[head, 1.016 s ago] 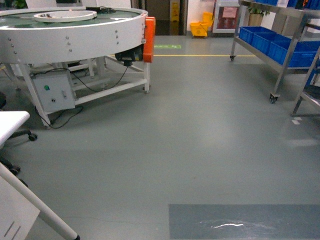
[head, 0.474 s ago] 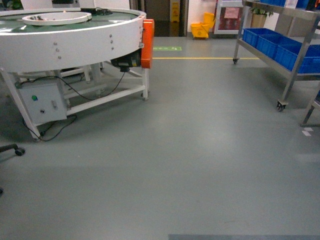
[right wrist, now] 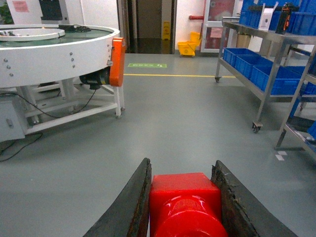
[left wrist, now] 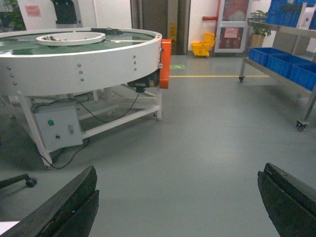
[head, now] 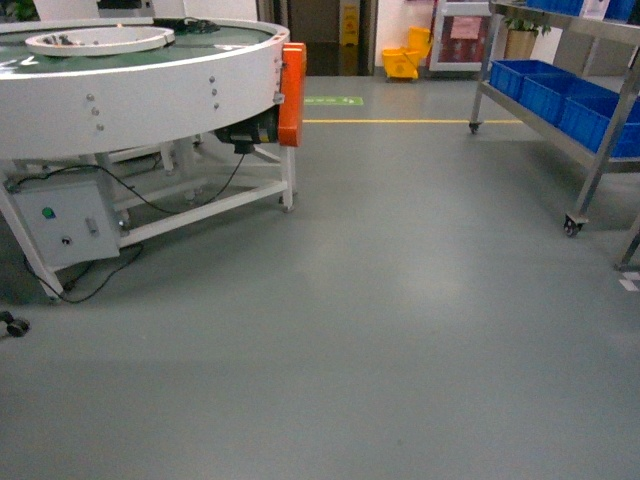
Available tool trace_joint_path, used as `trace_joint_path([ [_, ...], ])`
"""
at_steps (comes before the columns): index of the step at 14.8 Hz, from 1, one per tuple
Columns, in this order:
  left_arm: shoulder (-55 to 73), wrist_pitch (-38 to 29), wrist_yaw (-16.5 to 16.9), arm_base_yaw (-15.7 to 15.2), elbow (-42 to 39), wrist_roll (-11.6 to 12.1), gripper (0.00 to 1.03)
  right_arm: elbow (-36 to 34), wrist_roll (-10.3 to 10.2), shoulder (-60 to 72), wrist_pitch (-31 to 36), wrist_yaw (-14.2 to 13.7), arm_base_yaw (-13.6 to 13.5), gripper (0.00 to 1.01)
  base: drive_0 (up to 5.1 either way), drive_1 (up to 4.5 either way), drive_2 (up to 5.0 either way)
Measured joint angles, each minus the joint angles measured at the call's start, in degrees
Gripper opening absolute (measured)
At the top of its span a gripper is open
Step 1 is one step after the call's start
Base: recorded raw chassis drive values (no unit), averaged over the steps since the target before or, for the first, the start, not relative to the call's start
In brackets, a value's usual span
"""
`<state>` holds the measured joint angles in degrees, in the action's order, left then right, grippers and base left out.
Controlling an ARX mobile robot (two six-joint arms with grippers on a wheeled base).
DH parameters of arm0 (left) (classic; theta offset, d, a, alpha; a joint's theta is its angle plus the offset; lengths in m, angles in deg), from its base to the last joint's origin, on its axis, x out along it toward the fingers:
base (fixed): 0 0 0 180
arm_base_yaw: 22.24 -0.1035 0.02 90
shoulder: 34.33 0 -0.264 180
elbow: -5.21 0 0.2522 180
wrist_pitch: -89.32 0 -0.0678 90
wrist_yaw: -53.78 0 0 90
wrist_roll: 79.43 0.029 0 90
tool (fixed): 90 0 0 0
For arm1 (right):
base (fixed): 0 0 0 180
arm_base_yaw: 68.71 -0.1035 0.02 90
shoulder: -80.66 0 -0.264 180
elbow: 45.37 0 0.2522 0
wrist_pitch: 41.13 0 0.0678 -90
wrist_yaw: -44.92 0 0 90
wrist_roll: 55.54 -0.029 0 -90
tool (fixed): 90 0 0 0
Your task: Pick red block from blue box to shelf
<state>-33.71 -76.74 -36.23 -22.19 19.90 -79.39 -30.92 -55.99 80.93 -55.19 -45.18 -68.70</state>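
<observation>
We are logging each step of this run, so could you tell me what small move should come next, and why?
Probably keep driving straight ahead, with the right gripper kept shut. The red block already sits between its jaws, the left gripper is open and empty, and the shelf with its blue bins lies off to the right across open floor, beyond reach.

We see a round white conveyor table on the left with an orange guard and grey control box beneath, yellow mop bucket at the back, yellow floor line.
</observation>
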Motion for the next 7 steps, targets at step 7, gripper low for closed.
trace_joint_path([
  [7, 0.00, -0.07, 0.02, 0.00, 0.00, 0.00, 0.98, 0.00, 0.00, 0.00, -0.04, 0.00, 0.00, 0.29, 0.0, 3.91, -4.0],
])
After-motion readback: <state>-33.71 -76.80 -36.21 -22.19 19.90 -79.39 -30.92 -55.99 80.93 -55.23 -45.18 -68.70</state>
